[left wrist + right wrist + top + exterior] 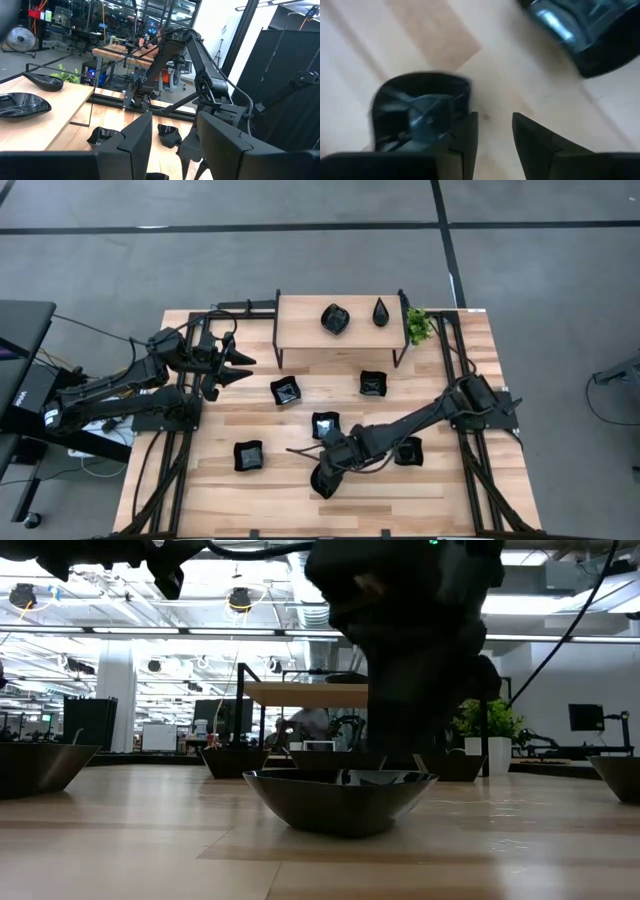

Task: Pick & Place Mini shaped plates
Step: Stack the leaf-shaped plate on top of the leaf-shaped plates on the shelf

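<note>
Several glossy black mini plates are in the high view. A leaf oval (335, 318) and a teardrop (381, 311) rest on a small wooden shelf (300, 332) at the table's far side. Rounded squares (285, 391) (373, 383) (325, 425) (248, 455) (408, 450) sit on the table. My right gripper (322, 483) (495, 140) is open, low over the table near its near edge. A square plate (415, 112) (340, 798) lies right beside one finger (465, 137); the gap between the fingers shows bare wood. My left gripper (243, 368) (175, 145) is open and empty, raised by the shelf's left end. My right gripper points down from above with one finger (465, 137) over the square plate's nearest edge (462, 97); whether it touches the plate I cannot tell. The plate sits flat on the table. My left gripper touches nothing.
A small green plant (418, 326) stands by the shelf's right end. Another square plate (585, 30) lies just beyond my right gripper. Black frame rails run along the table's left and right sides. Bare wood lies along the near edge.
</note>
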Available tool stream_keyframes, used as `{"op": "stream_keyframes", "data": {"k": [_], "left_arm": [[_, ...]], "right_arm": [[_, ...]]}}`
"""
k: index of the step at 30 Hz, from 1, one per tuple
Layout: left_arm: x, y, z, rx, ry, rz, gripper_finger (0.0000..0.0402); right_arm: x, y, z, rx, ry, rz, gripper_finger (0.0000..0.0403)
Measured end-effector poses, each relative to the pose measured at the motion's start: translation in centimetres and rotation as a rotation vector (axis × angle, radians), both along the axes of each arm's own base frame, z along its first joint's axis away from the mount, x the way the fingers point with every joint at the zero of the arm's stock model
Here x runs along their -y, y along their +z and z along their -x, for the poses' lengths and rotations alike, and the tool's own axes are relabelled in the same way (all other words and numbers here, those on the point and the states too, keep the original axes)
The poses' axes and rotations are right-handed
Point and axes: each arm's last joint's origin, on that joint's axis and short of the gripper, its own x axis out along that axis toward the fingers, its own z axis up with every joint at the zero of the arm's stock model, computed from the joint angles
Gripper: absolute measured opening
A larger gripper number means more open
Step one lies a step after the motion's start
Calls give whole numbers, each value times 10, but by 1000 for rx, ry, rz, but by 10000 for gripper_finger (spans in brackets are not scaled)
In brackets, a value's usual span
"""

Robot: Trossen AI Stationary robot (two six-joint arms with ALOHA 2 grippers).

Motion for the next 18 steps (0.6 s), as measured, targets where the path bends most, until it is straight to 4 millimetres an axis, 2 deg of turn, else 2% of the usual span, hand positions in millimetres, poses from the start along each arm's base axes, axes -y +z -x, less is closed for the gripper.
{"op": "stream_keyframes", "data": {"k": [7,14,18], "left_arm": [[0,0,0,0,0,0,159],[0,0,0,1,0,0,159],[0,0,0,0,0,0,159]], "right_arm": [[-2,-22,6,11,-3,-75,109],[0,-14,6,53,-36,-78,99],[-3,-3,9,82,-22,-94,98]]}}
